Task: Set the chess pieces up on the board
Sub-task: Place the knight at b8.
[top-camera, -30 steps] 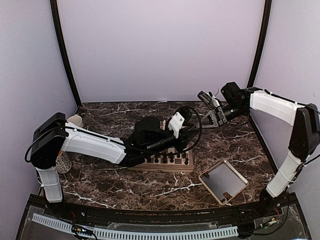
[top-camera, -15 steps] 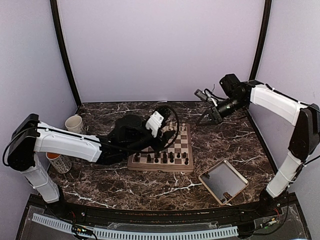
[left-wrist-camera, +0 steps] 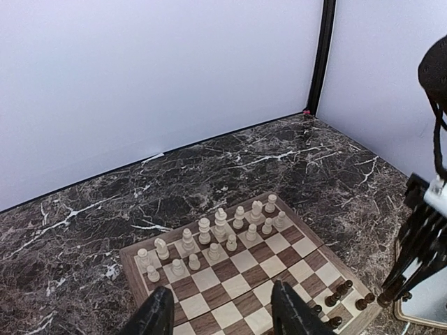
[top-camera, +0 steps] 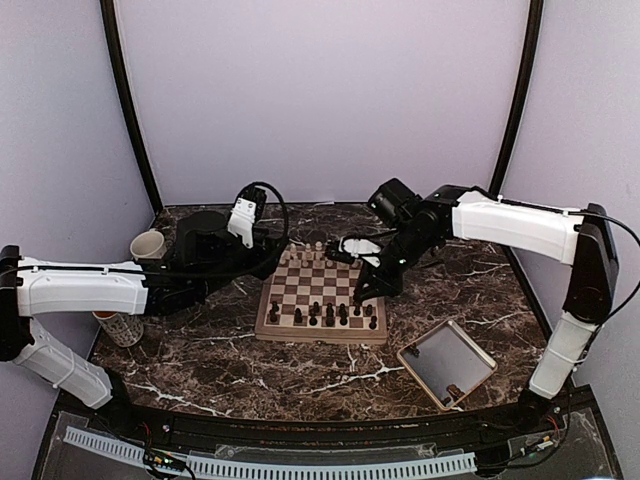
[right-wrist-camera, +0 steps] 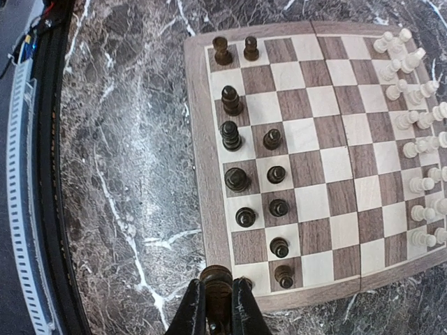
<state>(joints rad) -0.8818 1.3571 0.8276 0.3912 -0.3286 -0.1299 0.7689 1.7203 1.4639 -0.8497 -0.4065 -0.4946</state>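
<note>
A wooden chessboard [top-camera: 320, 335] lies on the marble surface [top-camera: 200, 370], dark chess pieces [right-wrist-camera: 230, 136] lining its near rows. The right fingers [right-wrist-camera: 193, 312] clamp one dark piece [right-wrist-camera: 215, 278] over its corner; the left fingers [left-wrist-camera: 155, 317] hang spread, empty.

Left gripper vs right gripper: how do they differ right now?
Left gripper is open and empty; right gripper is shut on a dark chess piece. Left hovers by the board's left side; right is over its near right corner. Both face the board.
</note>
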